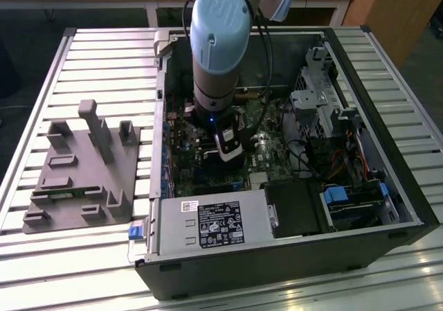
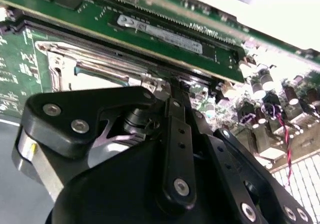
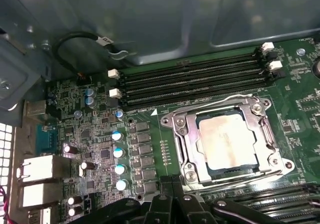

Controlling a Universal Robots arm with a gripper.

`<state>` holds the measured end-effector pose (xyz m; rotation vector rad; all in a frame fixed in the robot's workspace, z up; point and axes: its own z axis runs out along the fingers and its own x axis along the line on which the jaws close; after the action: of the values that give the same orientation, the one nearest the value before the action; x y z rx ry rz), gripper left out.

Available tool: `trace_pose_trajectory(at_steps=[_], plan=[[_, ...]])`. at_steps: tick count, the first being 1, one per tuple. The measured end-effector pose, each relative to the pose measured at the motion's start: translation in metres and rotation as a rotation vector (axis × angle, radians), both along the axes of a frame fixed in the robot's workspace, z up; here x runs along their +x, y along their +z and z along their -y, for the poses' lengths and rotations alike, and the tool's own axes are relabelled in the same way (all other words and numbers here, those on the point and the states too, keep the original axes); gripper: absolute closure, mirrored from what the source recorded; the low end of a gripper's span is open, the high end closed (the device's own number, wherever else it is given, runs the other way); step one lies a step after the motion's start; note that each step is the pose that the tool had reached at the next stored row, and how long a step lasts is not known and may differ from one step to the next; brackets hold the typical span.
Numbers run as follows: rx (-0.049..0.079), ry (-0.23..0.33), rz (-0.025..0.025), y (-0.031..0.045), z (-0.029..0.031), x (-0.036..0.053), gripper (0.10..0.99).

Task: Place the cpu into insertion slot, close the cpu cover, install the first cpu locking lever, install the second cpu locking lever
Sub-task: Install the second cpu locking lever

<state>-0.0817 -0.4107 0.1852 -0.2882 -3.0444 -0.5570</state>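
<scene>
Case (image 1: pixel 360 207) sat open on the slatted table (image 1: pixel 104 55), arm reaching down so the gripper (image 1: pixel 229 152) hovered low over the motherboard (image 3: pixel 100 134). Cpu (image 3: pixel 227 143) lay seated in the insertion slot (image 3: pixel 197 156), cpu cover (image 3: pixel 185 129) closed flat around it (window framing the chip). The fingers were together.

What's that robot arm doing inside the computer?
The robot arm's gripper is reaching down into an open computer case, right over the motherboard. In the first wrist view the cpu already sits in the insertion slot, and the cpu cover, a silvery metal frame, lies down around it. Thin wire locking levers run along the frame's edges. Whether they are latched can't be told.
</scene>
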Motion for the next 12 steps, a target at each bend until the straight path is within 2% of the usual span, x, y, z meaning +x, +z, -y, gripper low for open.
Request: trace_pose_trajectory(at_steps=[5, 9, 12], plan=[[0.0, 0.0, 0.0, 0.002, -0.0001, -0.0001, 0.98], [0.0, 0.0, 0.0, 0.0101, -0.0001, -0.0001, 0.98], [-0.006, 0.0, -0.0001, 0.0149, -0.0001, -0.0001, 0.98]])
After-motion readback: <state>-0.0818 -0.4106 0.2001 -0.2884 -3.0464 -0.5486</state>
